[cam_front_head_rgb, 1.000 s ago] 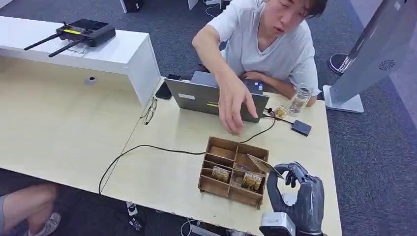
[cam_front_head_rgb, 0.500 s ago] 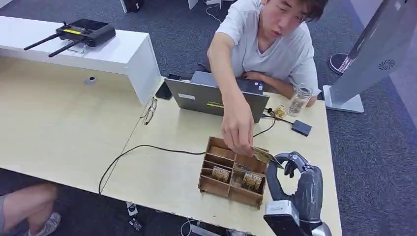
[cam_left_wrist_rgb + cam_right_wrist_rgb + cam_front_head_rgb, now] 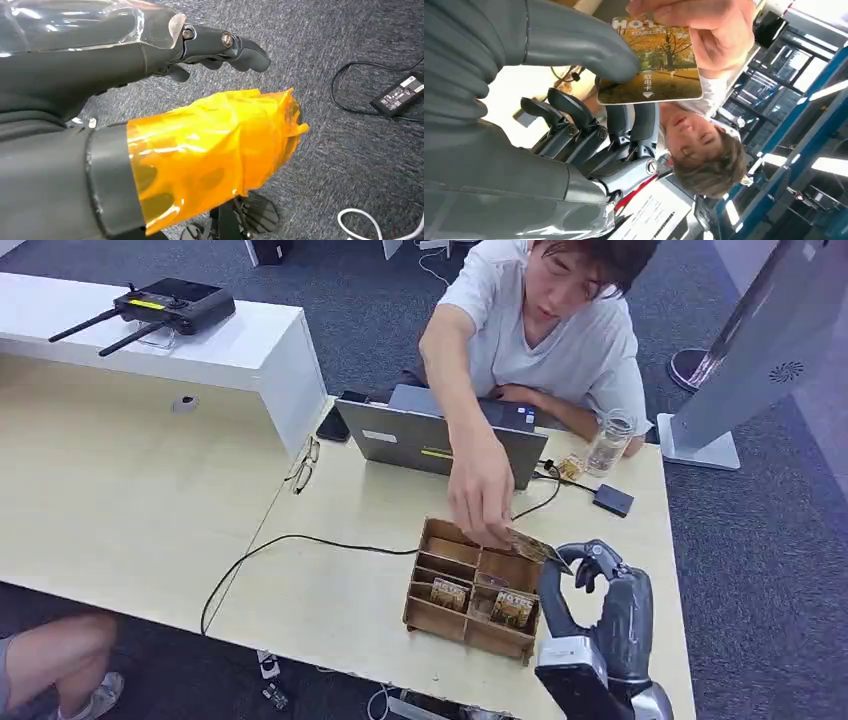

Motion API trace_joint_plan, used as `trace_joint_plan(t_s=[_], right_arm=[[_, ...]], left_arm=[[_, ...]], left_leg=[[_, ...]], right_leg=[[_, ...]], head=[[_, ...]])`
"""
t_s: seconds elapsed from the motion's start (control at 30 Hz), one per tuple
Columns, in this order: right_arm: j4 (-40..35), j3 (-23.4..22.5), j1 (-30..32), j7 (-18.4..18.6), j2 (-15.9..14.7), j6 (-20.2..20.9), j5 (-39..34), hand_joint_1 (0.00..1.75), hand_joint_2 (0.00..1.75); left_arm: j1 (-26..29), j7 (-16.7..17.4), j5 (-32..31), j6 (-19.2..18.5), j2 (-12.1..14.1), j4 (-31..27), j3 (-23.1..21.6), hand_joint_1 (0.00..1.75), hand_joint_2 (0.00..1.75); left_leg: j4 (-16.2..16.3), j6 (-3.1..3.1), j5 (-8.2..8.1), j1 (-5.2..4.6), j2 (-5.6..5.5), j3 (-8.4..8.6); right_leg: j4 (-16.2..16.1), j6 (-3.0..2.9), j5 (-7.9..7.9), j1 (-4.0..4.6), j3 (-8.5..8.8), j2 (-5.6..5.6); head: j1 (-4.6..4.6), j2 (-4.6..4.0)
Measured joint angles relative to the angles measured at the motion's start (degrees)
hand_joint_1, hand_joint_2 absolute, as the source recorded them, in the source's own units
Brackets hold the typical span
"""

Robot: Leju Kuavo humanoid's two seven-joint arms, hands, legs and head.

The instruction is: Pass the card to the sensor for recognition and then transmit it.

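Raised above the wooden organiser (image 3: 474,585) at the table's five o'clock, the robot's right hand (image 3: 600,605) pinches a hotel card (image 3: 651,62) as a person's hand (image 3: 482,498) grips its far edge, apparently taking delivery.

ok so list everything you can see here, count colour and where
card: 1, autumn yellow, pinched by right hand, person's hand on its far end
wooden organiser: 1, brown, table front, two more cards inside
laptop: 1, grey, before the person
black cable: 1, across table
glass jar: 1, clear, right of laptop
remote controller: 1, black, white counter
glasses: 1, left of laptop
person's hand: 1, above organiser
right hand: dark grey
left hand: dark, orange-taped thumb, over carpet
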Motion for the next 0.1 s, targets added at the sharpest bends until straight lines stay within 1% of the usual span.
trace_joint_plan(t_s=[0.1], right_arm=[[0.57, 0.07, -1.22, 0.55, 0.48, 0.57, 0.0, 1.75, 1.75]], left_arm=[[-0.06, 0.0, -0.15, 0.0, 0.0, 0.0, -0.02, 0.0, 0.0]], left_leg=[[0.0, 0.0, 0.0, 0.0, 0.0, 0.0]], right_leg=[[0.0, 0.0, 0.0, 0.0, 0.0, 0.0]], head=[[0.0, 0.0]])
